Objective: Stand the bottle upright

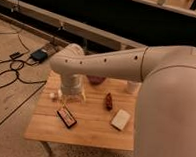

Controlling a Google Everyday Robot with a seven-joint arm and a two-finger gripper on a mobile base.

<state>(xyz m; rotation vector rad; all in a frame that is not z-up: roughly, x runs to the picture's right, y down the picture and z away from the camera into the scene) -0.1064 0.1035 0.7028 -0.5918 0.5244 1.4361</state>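
Listing risks first, then room.
- Hand point(73, 97): well above tabletop point(93, 132), left-rear part, under the wrist. Open or closed: part open.
- Bottle point(56, 95): mostly hidden; pale bit shows just left of hand, nr left edge. Lying or tilted: cannot tell.
- Risk 1: a leftward nudge could roll bottle off that edge.
- Risk 2: if raised by one end w/ poor hold, it may slip & topple.
- Risk 3: packet point(66, 116), just in front, could get knocked.
- Room: bare tabletop centre-front. Red-brown obj point(108, 101) & white block point(120, 119) well apart to the right; bowl point(96, 80) & cup point(132, 87) at rear.
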